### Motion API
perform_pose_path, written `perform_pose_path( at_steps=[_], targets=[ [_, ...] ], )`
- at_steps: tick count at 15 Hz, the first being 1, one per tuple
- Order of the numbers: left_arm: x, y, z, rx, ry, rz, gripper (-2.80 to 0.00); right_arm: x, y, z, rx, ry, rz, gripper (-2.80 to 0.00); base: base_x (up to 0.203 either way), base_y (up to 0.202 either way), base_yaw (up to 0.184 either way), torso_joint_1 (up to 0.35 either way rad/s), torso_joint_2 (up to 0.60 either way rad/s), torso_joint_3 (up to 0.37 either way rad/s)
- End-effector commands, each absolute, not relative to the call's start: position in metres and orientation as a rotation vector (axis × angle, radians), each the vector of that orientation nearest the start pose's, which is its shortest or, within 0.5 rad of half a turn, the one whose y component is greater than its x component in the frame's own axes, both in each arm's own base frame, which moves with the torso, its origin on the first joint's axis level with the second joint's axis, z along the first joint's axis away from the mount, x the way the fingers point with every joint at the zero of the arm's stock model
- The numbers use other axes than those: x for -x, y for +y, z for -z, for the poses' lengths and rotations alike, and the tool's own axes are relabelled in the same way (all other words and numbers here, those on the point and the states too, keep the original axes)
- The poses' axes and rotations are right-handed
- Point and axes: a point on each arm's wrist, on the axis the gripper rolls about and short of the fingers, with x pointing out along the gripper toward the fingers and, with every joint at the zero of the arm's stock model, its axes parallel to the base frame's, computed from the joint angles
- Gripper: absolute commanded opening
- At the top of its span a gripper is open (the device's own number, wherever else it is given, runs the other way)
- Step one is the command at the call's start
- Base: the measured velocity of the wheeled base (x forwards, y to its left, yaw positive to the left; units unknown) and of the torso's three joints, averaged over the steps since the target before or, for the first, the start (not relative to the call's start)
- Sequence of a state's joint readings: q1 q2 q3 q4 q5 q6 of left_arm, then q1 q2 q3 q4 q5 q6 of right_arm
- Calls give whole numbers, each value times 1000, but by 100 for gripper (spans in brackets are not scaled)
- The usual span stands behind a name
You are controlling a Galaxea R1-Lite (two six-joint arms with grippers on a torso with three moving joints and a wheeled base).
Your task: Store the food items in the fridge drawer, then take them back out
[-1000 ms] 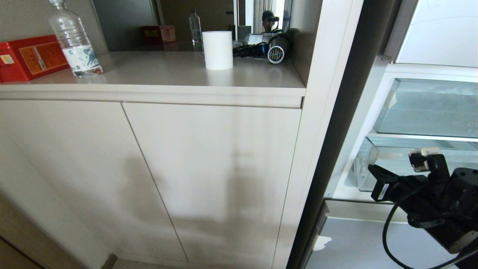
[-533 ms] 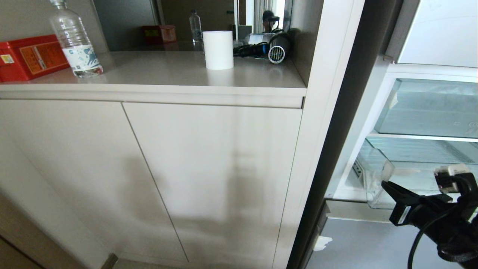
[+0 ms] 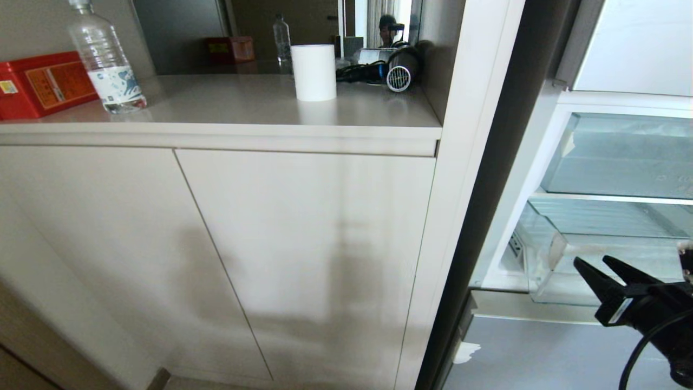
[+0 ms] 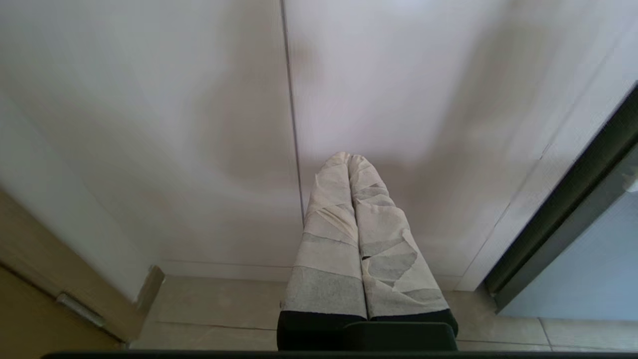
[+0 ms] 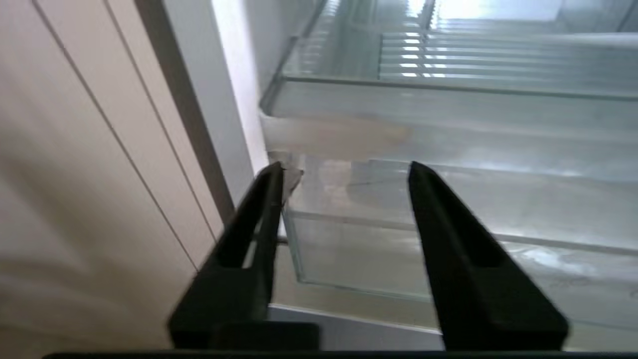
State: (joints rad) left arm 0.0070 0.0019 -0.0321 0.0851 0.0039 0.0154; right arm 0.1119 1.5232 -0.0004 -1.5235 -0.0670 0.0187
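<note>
With the fridge drawer pulled partly out and the right gripper, jaws spread and empty, just before its front lip, a careless advance may knock the drawer shut.

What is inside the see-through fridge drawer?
The fridge drawer shows only its ribbed floor; no food is visible. In the head view its right part is cut off by the picture's edge.

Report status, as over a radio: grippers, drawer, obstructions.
Right gripper open, empty, at fridge drawer lip. Left gripper shut, parked by cabinet. Drawer part out, no food visible.
</note>
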Motion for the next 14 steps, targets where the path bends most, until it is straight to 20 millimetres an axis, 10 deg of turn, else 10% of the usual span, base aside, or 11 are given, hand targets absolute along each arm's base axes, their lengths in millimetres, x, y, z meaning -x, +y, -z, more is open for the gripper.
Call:
perform_pose_path(
  at_steps=[1,10,11,14],
  targets=[
    [25,0,-76,-15,55,-12,-280,-169,18,-132,-19,-20,-55,0,0,0,0,0,0,0],
    [25,0,-76,-15,54,-12,-280,-159,3,-164,0,-178,39,0,0,0,0,0,0,0],
    [25,0,-76,-15,55,-12,-280,-164,-5,-168,13,-164,87,-280,0,0,0,0,0,0],
    [25,0,-76,-15,55,-12,-280,-168,-15,-183,28,-46,141,-280,0,0,0,0,0,0]
  ],
)
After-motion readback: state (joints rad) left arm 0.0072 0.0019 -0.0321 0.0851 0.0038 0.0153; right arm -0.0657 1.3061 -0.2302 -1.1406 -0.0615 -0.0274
